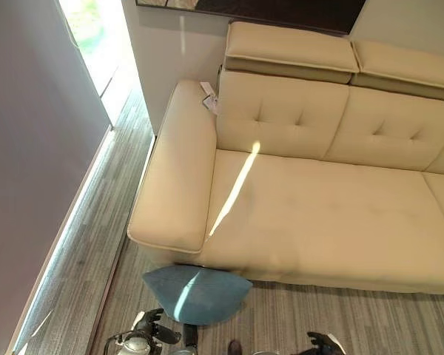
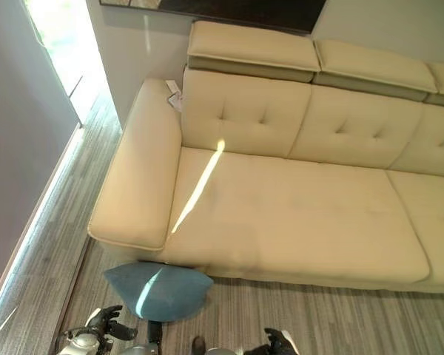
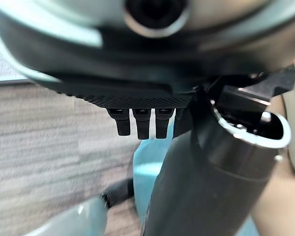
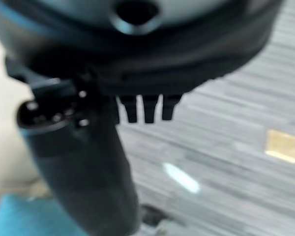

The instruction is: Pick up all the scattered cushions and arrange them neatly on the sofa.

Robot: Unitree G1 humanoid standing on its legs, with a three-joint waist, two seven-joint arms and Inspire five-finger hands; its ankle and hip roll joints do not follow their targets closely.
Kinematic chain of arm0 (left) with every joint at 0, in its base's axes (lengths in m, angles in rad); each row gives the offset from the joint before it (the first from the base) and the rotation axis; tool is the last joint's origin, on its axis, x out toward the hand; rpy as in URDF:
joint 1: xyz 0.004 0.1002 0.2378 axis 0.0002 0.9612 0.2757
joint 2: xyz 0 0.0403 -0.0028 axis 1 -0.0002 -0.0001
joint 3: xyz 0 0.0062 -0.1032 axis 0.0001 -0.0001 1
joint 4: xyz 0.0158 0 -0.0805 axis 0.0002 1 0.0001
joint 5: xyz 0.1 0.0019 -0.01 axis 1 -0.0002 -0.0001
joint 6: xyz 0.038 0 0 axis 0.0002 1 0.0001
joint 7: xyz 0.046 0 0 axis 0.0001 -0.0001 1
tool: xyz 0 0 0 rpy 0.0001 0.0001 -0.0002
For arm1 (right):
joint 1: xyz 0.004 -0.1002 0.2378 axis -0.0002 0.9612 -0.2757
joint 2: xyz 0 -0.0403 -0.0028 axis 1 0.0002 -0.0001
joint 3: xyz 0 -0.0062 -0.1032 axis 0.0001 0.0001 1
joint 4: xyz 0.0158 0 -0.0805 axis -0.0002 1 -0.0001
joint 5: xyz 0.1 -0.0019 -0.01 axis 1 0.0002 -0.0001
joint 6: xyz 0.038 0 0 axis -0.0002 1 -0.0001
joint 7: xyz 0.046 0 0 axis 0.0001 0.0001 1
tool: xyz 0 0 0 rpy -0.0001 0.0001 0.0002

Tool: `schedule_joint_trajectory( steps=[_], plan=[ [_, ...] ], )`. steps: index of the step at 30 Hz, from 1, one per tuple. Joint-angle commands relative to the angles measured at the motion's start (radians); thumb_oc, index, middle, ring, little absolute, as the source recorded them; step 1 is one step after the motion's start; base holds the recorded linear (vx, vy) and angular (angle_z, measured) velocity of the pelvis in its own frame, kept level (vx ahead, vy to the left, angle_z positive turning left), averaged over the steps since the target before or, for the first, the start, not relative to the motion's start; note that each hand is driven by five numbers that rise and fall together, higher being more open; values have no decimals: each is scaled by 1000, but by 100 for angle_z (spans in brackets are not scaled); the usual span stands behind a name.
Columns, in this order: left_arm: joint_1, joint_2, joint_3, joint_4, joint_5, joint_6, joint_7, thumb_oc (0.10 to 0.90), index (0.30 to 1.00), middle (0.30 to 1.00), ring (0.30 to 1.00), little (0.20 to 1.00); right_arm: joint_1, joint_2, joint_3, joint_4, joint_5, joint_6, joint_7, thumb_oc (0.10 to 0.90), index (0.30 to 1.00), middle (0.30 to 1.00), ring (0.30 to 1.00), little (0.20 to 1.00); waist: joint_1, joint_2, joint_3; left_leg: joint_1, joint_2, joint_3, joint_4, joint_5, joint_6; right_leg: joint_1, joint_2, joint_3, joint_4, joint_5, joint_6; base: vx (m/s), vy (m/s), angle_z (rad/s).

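A teal cushion [image 1: 196, 292] lies on the carpet against the front of the cream sofa [image 1: 318, 214], just below its left armrest [image 1: 177, 170]. The sofa's seat holds no cushions. My left hand [image 1: 154, 325] hangs low beside the cushion's near left corner, apart from it, fingers relaxed and holding nothing. In the left wrist view the fingers [image 3: 137, 123] point straight out, with the cushion [image 3: 147, 167] showing past them. My right hand [image 1: 322, 343] sits low to the cushion's right, also open and empty; its fingers [image 4: 142, 105] are straight over the carpet.
A grey wall [image 1: 37, 148] runs along the left, leaving a narrow strip of striped carpet [image 1: 96, 244] beside the armrest. A bright window opening [image 1: 96, 37] is at the far left. A white tag [image 1: 209, 96] hangs at the armrest's back. Carpet [image 1: 355, 322] stretches in front of the sofa.
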Motion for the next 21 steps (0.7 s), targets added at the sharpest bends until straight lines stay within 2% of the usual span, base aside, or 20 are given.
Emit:
schedule_joint_trajectory(
  steps=[1, 9, 17, 21],
  plan=[
    [-22, 25, -21, -2, 7, -29, 20, 800, 900, 900, 900, 900, -26, -47, 0, -35, 5, -25, -25, 800, 900, 900, 900, 900, 15, -20, -14, 28, 5, 43, 97, -181, -43, -47, -37, 37, 77, -27, 77, 43, 25, -4],
    [-27, 30, -2, -22, -13, -45, 57, 800, 900, 900, 900, 900, -48, -44, 4, -68, 13, -38, -44, 800, 900, 900, 900, 900, 21, -2, 2, 19, -1, 53, 70, -172, -43, -75, -52, 30, 58, -12, 85, -10, 1, 0],
    [-40, 36, 11, -40, -39, -54, 81, 800, 900, 900, 900, 900, -61, -44, 5, -85, 27, -47, -56, 800, 900, 900, 900, 900, 26, 0, 17, -15, 1, 52, 80, -168, -44, -105, -54, 22, 62, -9, 83, -43, -12, 0],
    [-64, 42, 34, -79, -87, -74, 128, 800, 900, 900, 900, 900, -91, -42, 8, -108, 41, -55, -80, 800, 900, 900, 900, 900, 35, 0, 48, -84, 5, 40, 110, -161, -46, -170, -56, 11, 88, -5, 77, -164, -44, 3]
  ],
)
